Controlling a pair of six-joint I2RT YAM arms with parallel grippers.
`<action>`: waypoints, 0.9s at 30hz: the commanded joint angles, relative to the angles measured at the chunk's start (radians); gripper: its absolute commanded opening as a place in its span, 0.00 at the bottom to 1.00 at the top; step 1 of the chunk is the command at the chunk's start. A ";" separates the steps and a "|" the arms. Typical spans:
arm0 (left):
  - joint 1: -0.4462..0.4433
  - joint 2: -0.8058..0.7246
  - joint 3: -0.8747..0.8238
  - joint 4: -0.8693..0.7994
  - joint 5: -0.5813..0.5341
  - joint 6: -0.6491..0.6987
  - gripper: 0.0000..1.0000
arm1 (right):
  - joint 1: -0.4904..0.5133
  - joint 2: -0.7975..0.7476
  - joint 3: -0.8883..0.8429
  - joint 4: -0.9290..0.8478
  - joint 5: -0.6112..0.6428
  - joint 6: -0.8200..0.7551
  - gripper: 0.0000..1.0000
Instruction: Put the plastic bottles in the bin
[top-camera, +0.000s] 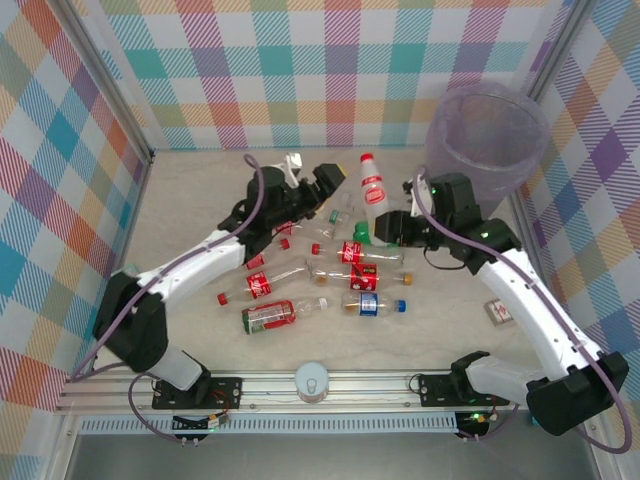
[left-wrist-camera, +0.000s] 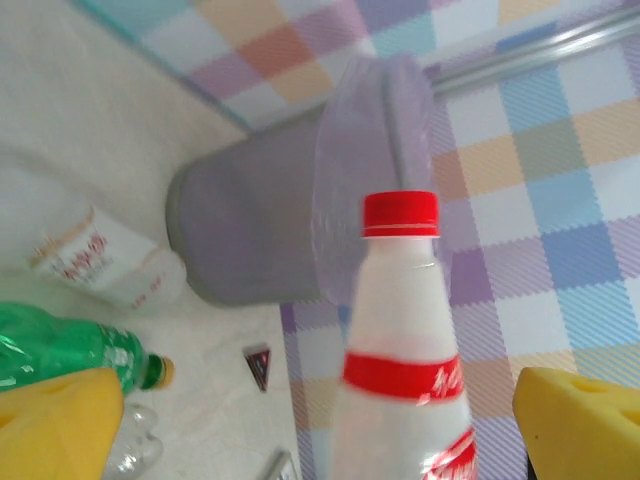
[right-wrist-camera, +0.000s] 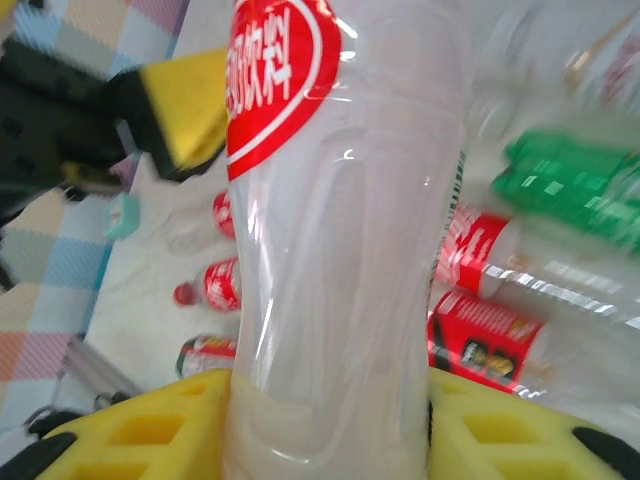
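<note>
The right fingers (right-wrist-camera: 150, 432) are gripping the base of a white, red-capped bottle (top-camera: 372, 188) near the bin (top-camera: 452, 150), while the left fingers (left-wrist-camera: 55, 420) are standing wide open either side.

A white bottle (left-wrist-camera: 400, 340) with a red cap (left-wrist-camera: 400, 213) rises between the two yellow fingers (left-wrist-camera: 55, 425), which are spread wide and clear of it. Behind it is the translucent grey-purple bin (left-wrist-camera: 250, 240). A green bottle (left-wrist-camera: 60, 345) lies at lower left on the pale tabletop (left-wrist-camera: 80, 130).

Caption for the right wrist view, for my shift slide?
Right gripper closed on a red-labelled bottle; a green bottle lies on the table behind it.
</note>
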 joint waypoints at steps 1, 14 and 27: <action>0.012 -0.143 -0.040 -0.181 -0.112 0.137 1.00 | -0.044 0.035 0.154 -0.135 0.239 -0.167 0.43; 0.014 -0.580 -0.365 -0.617 -0.445 0.161 0.95 | -0.450 0.392 0.616 -0.059 0.541 -0.393 0.42; 0.030 -0.666 -0.389 -0.808 -0.586 0.169 0.95 | -0.535 0.660 0.749 -0.025 0.420 -0.400 0.44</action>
